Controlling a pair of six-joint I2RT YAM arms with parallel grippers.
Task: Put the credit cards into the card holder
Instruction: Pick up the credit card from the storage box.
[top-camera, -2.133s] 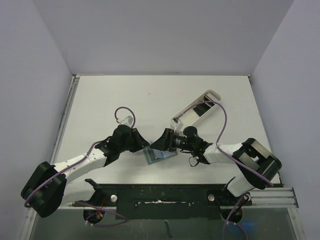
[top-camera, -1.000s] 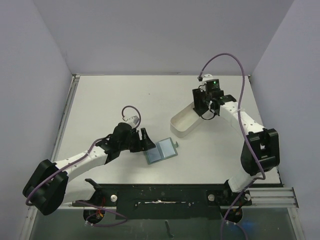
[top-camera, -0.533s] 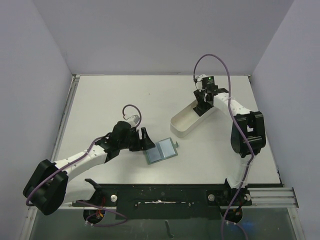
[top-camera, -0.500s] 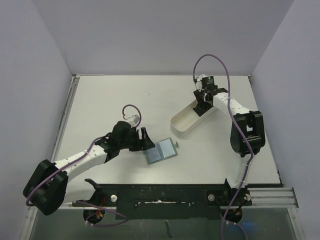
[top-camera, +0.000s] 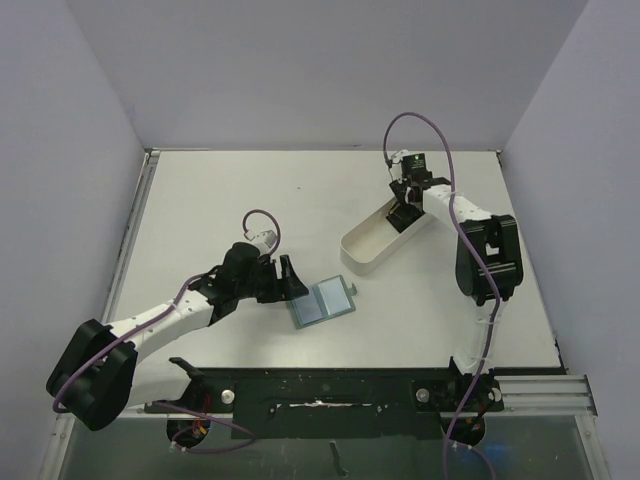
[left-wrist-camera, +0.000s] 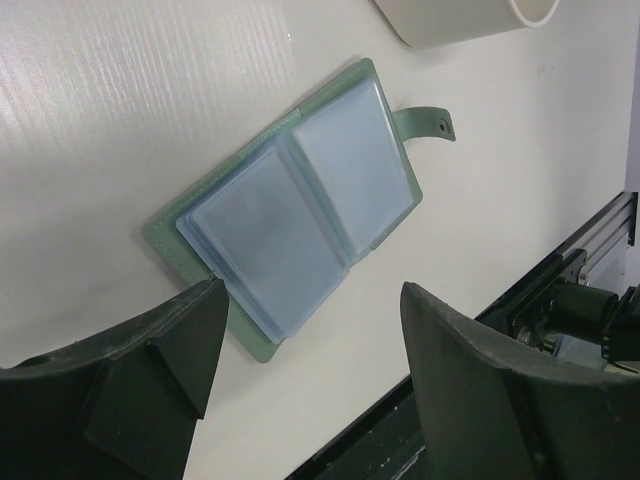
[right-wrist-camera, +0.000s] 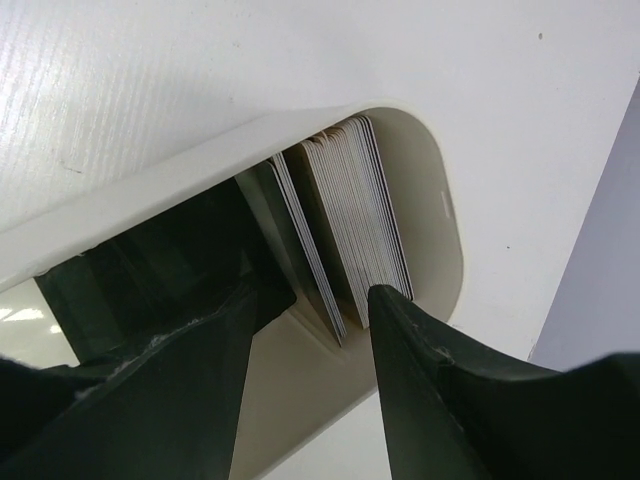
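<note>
Right wrist view: I read the right gripper (right-wrist-camera: 318, 305) partly open and closing, astride the outermost of the edge-standing credit cards (right-wrist-camera: 350, 210) at the tray's (right-wrist-camera: 440, 230) far end — right arm nearest; left gripper (left-wrist-camera: 312, 300) open too, just left of the card holder (left-wrist-camera: 300, 200) — unfolded, near centre.

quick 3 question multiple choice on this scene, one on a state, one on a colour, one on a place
1. The holder is:
A. snapped shut
B. standing on edge
C. lying open

2. The tray is:
A. white
B. red
C. black

3. The cards are:
A. in the holder
B. in the tray
C. under the holder

Answers:
1 C, its pockets face up in the left wrist view.
2 A, its walls and rim are white in every view.
3 B, the right wrist view shows them on edge at the tray's end.
</note>
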